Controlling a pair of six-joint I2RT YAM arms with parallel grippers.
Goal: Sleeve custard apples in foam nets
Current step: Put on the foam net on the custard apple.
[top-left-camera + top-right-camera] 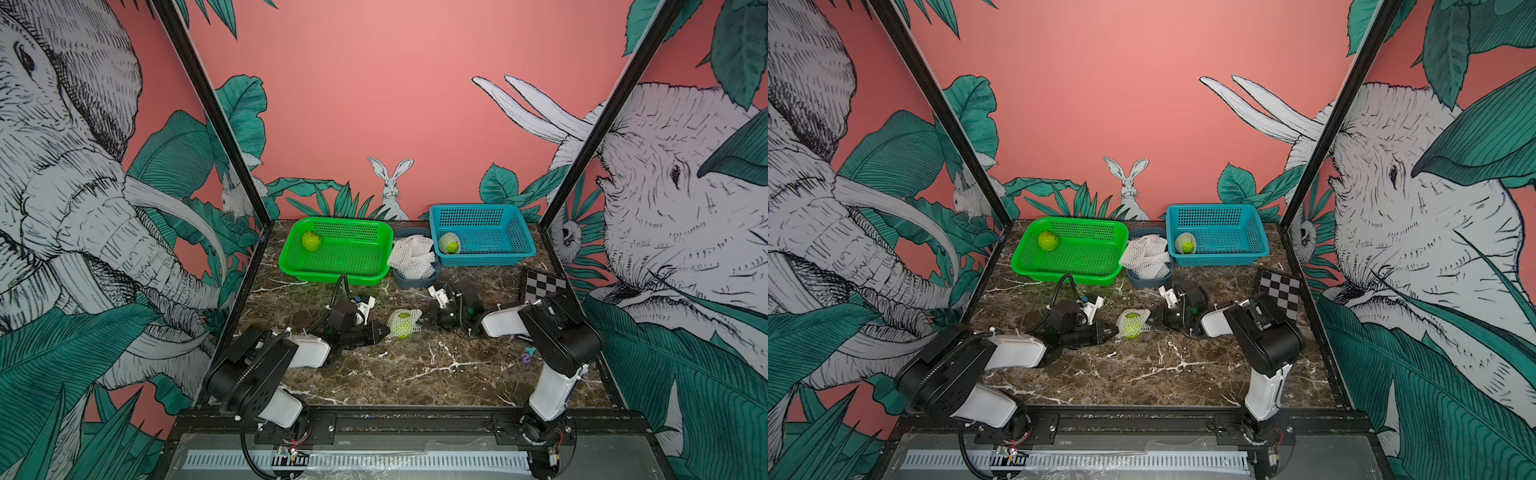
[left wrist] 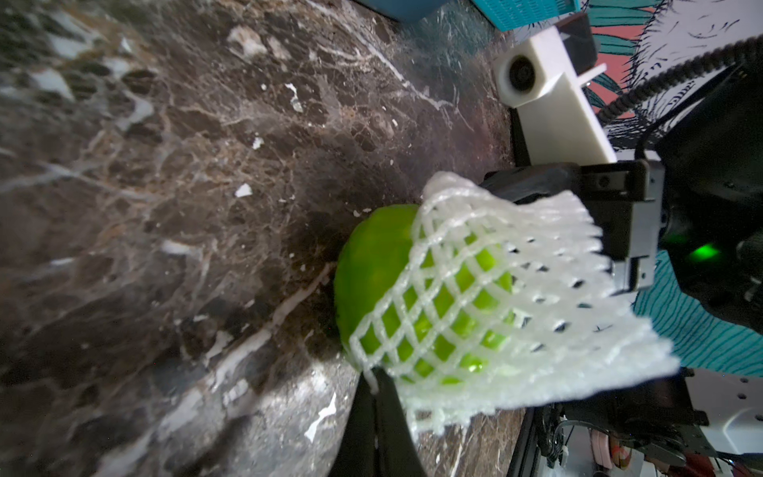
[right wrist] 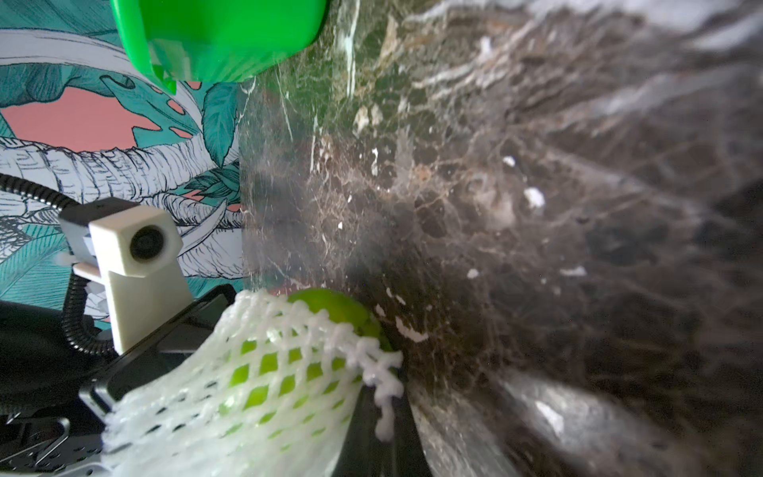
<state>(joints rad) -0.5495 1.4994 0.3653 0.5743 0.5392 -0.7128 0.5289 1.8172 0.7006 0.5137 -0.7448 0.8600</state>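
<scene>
Marble tabletop (image 1: 415, 374) between jungle-mural walls (image 1: 374, 104)

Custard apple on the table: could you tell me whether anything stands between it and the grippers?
Only the foam net, half over the custard apple; the left gripper and right gripper are shut on it.

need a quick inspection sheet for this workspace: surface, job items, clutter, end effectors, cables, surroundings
surface: brown marble tabletop, white foam crumbs scattered
job's things: centre apple half inside a foam net; bare apple in green basket; netted apple in blue basket; spare nets in grey tub
clutter: checkerboard card; small purple-teal item
grippers: left end effector and right end effector each shut on opposite edges of the foam net
cables: black corrugated hose loops above the left wrist
surroundings: jungle mural, black frame posts
</scene>
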